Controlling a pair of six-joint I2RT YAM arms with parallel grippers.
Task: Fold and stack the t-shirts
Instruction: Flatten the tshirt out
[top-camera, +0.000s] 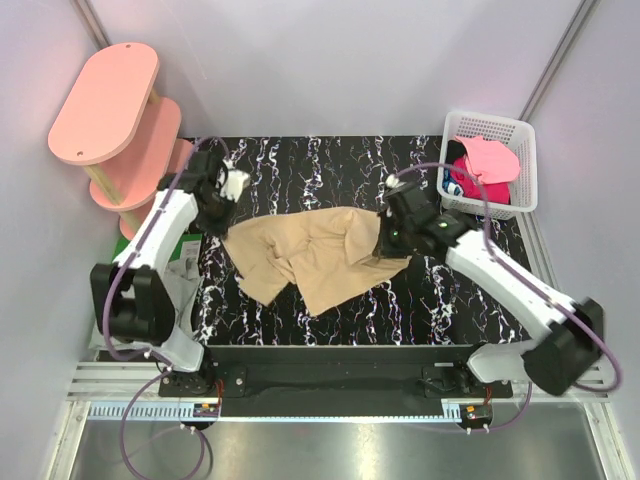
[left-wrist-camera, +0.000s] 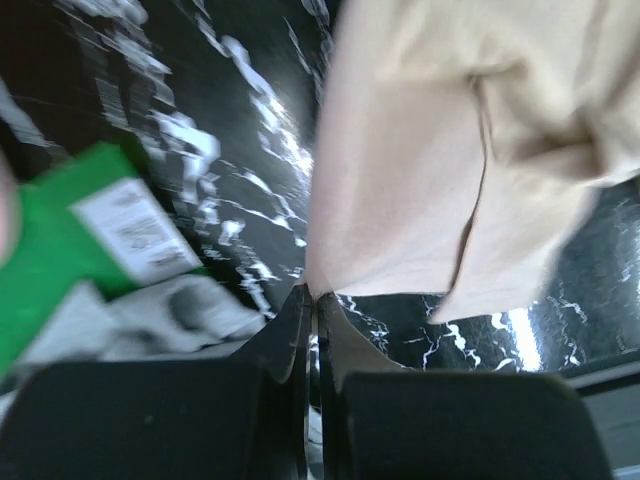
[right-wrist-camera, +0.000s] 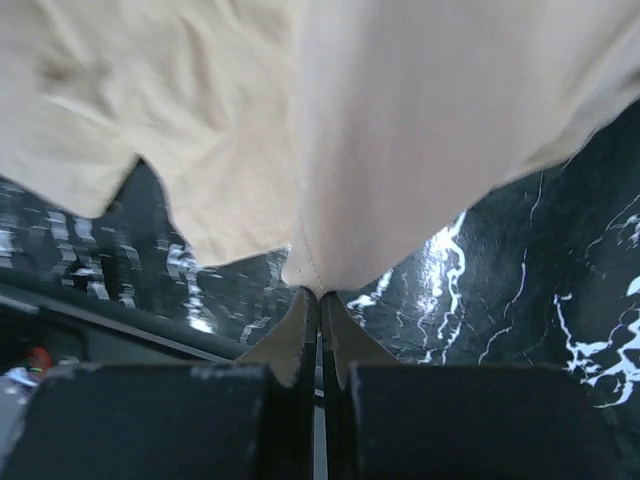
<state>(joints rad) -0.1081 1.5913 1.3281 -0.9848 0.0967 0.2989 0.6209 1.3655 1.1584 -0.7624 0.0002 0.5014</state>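
Note:
A tan t-shirt (top-camera: 320, 255) lies crumpled and partly spread across the middle of the black marbled table (top-camera: 330, 160). My left gripper (top-camera: 229, 232) is shut on the shirt's left corner; in the left wrist view the gripper (left-wrist-camera: 316, 295) pinches the tan cloth (left-wrist-camera: 410, 180) at its tips. At the shirt's right edge my right gripper (top-camera: 386, 238) is also shut; the right wrist view shows this gripper (right-wrist-camera: 320, 292) clamped on a hemmed fold of the tan cloth (right-wrist-camera: 420, 140). Pink (top-camera: 492, 158) and magenta (top-camera: 468, 186) t-shirts sit in the basket.
The white basket (top-camera: 488, 117) stands at the table's back right corner. Pink oval shelves (top-camera: 105, 105) rise at the back left. Green cloth with a white label (left-wrist-camera: 70, 235) and grey cloth (left-wrist-camera: 170, 310) lie by the left edge, under the left arm.

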